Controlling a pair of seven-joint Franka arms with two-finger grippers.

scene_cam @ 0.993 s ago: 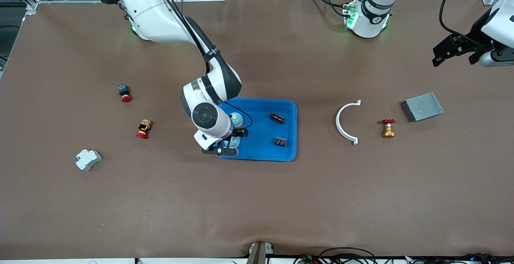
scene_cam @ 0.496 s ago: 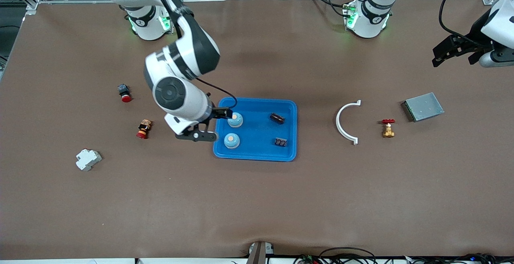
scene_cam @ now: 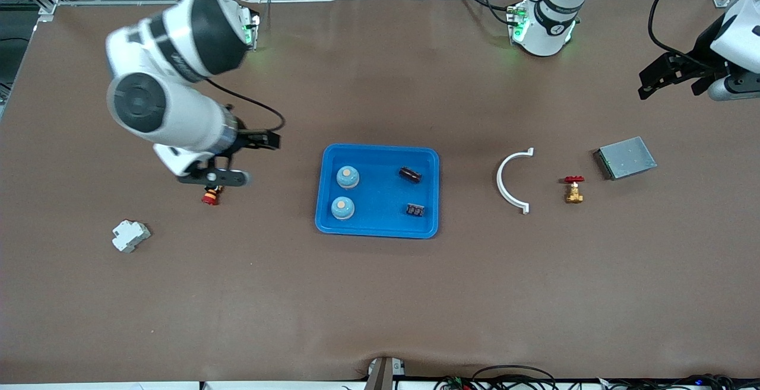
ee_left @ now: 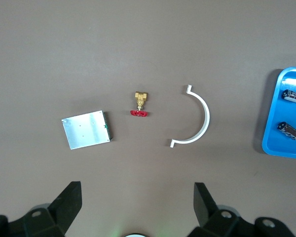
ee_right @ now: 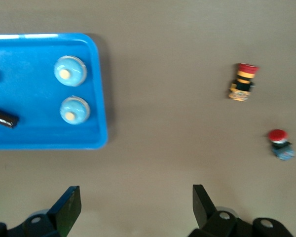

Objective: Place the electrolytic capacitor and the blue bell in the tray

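Observation:
The blue tray (scene_cam: 380, 224) lies mid-table. In it are two blue bells (scene_cam: 347, 177) (scene_cam: 342, 207) at the right arm's end and two dark electrolytic capacitors (scene_cam: 409, 174) (scene_cam: 415, 209) at the left arm's end. My right gripper (scene_cam: 248, 158) is open and empty, up over the table between the tray and a red-and-yellow button. Its wrist view shows the tray (ee_right: 44, 138), both bells (ee_right: 70, 71) (ee_right: 74, 109) and one capacitor (ee_right: 3, 118). My left gripper (scene_cam: 668, 75) is open and empty and waits over the left arm's end of the table.
A red-and-yellow push button (scene_cam: 209, 196) and a red button switch (scene_cam: 184, 137) lie near the right gripper; a white block (scene_cam: 130, 235) lies nearer the camera. A white arc (scene_cam: 512, 180), a brass valve (scene_cam: 573, 189) and a metal box (scene_cam: 626, 157) lie toward the left arm's end.
My right gripper has risen from the bell nearer the camera in the tray and swung toward the right arm's end of the table. Both bells now stand uncovered. The left arm has not moved.

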